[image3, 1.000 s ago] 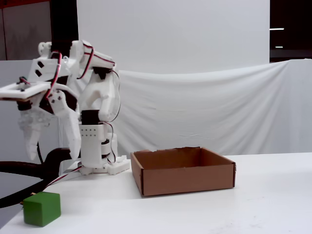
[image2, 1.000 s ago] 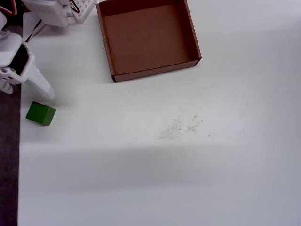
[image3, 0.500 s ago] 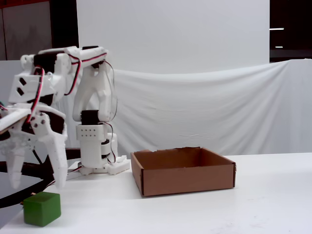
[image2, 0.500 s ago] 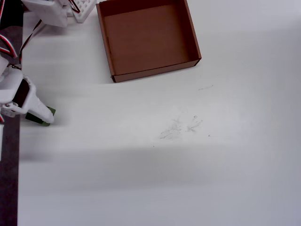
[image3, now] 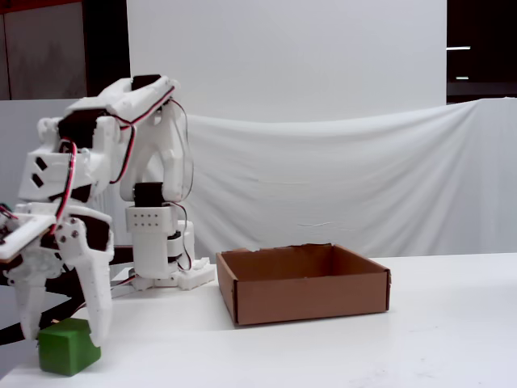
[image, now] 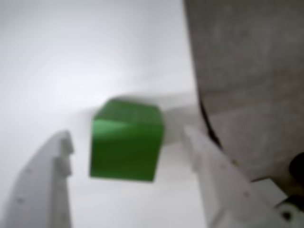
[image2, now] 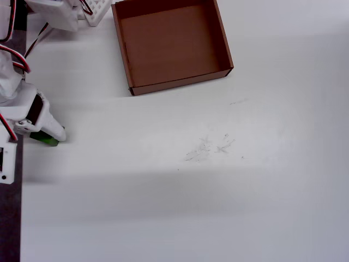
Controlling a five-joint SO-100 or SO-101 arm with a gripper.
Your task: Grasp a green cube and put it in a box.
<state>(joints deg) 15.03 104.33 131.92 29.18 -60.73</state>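
Wrist view: gripper (image: 128, 142) spread wide astride green cube (image: 127, 141), seemingly untouched; blurry, no writing legible.

A white worktop (image3: 420, 323) is seen in the fixed view, smooth and evenly lit. Behind it a white cloth (image3: 339, 186) is hung, sagging in soft folds, and above the cloth a flat white panel (image3: 283, 56) is set upright. Dark wall is shown on either side of the panel, with two thin bright strips of light (image3: 457, 48) at the upper right. In the overhead view faint grey scuff marks (image2: 210, 147) are found near the worktop's middle, and a dark strip (image2: 10, 218) is seen along its left edge.
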